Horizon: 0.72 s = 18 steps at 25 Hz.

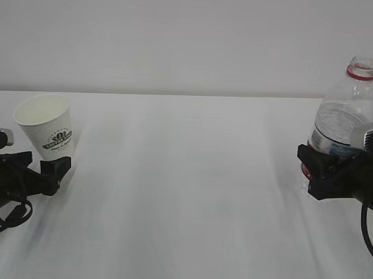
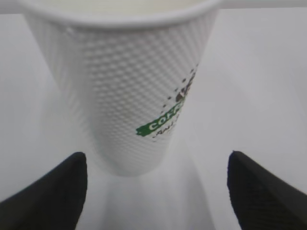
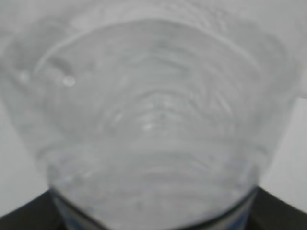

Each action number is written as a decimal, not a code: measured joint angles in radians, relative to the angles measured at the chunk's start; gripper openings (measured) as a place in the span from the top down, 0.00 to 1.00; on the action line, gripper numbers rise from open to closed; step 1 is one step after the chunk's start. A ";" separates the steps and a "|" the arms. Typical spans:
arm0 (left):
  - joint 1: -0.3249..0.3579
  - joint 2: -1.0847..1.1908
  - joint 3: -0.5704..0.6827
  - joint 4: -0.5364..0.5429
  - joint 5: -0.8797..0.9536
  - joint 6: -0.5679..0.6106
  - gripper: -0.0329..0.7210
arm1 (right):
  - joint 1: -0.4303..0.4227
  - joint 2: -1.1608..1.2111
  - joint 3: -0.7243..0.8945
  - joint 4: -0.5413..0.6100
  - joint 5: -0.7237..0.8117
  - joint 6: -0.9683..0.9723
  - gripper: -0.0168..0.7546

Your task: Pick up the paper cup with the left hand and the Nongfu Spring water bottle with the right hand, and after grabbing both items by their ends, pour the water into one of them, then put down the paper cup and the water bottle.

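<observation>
The paper cup (image 1: 46, 130), white with a green logo, stands at the far left and leans slightly left in the exterior view. My left gripper (image 1: 55, 171) sits low at its base, open. In the left wrist view the cup (image 2: 129, 96) rises just beyond the wide-apart black fingers (image 2: 48, 191), which do not touch it. At the far right the Nongfu Spring water bottle (image 1: 344, 111) is upright and has no cap, only its red neck ring. My right gripper (image 1: 319, 171) is shut around its lower part. The bottle (image 3: 153, 120) fills the right wrist view, blurred. Water shows in its lower body.
The white table (image 1: 184, 200) stretches between the two arms with a plain white wall behind. Black cables hang from both arms at the left and right edges of the exterior view.
</observation>
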 joint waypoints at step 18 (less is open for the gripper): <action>0.000 0.005 -0.056 -0.016 0.000 0.004 0.04 | 0.000 -0.044 0.001 0.021 0.007 0.000 0.41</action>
